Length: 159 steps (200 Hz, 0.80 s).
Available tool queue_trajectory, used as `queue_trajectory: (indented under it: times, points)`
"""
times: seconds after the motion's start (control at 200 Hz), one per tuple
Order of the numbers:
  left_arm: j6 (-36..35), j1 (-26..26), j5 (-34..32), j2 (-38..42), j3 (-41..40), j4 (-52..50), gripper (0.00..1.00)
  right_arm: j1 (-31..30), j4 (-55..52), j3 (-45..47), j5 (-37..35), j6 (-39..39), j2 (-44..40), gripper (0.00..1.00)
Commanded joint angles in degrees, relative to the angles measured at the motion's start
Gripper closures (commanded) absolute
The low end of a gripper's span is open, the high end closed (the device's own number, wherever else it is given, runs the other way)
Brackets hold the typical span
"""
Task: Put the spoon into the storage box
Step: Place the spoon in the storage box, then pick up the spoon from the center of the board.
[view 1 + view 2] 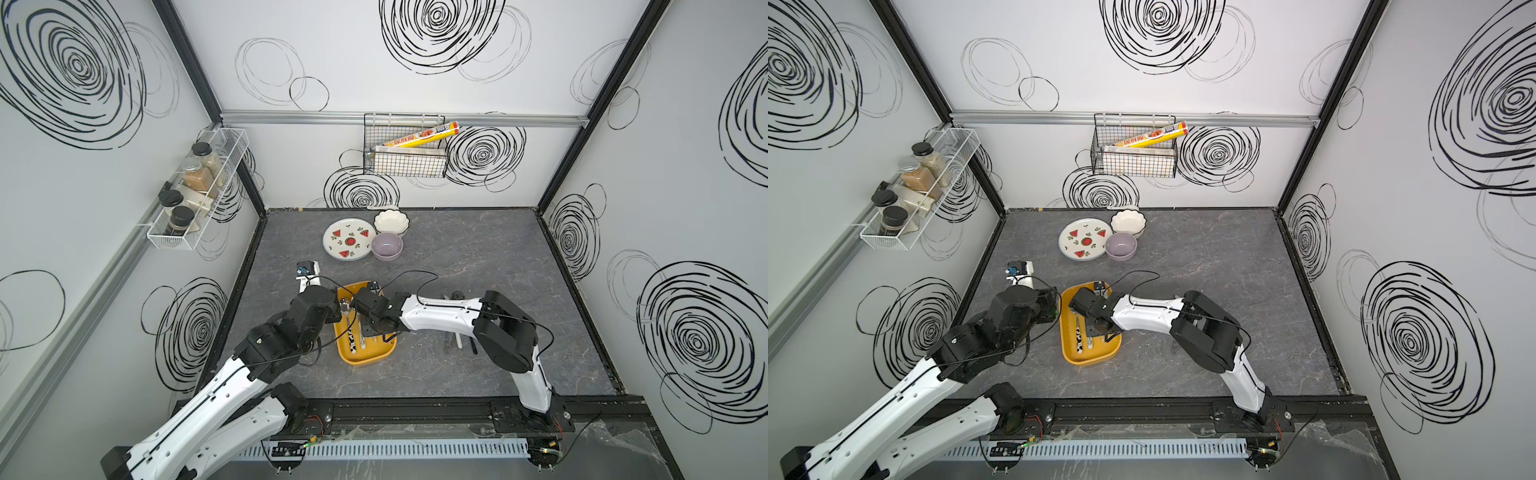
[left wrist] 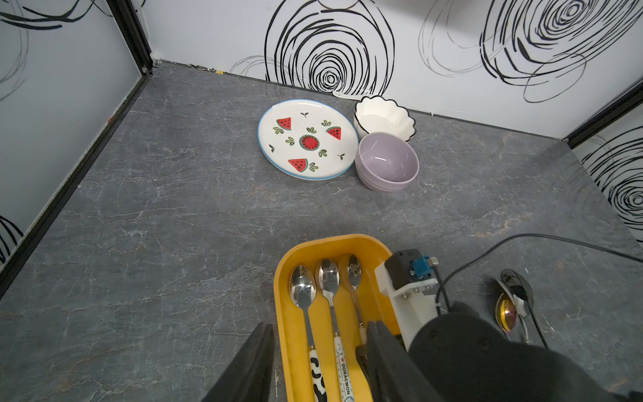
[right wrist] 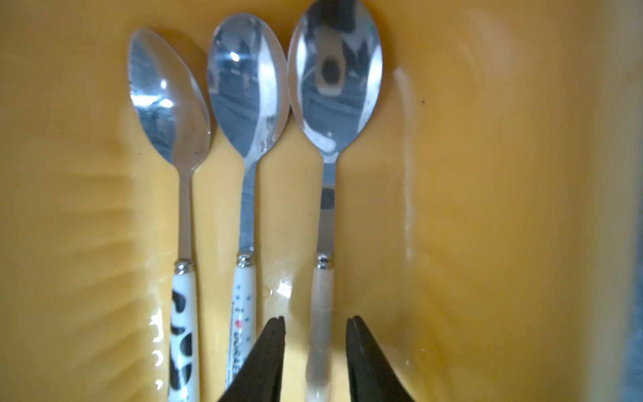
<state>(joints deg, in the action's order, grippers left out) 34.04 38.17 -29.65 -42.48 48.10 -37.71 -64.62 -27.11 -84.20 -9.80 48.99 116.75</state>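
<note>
Storage box (image 1: 365,360): 3 spoons (image 3: 247,87); right gripper (image 3: 315,322) parted (astride 1); left gripper (image 2: 320,325) parted.

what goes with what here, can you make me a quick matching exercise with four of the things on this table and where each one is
Things:
1 pale-handled spoon
2 doraemon spoon
3 gold spoon
4 purple bowl

Places:
a beside the watermelon plate
b middle of the three in the storage box
c on the table, outside the box
d handle inside the open right gripper

Pairs: 1-d, 2-b, 3-c, 4-a
</note>
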Motion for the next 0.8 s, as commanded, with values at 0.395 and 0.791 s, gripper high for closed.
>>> queue_trajectory:
  times: [0.395,0.791]
  points:
    - [-2.29,0.44,4.94,-3.54,0.88,1.61,0.43,18.97,5.78,32.31,-18.17,-12.71,-45.96,0.57]
    - [7.79,21.69,10.97,-34.28,13.33,9.53,0.39,43.44,19.08,62.89,-19.37,-9.63,-60.47,0.59]
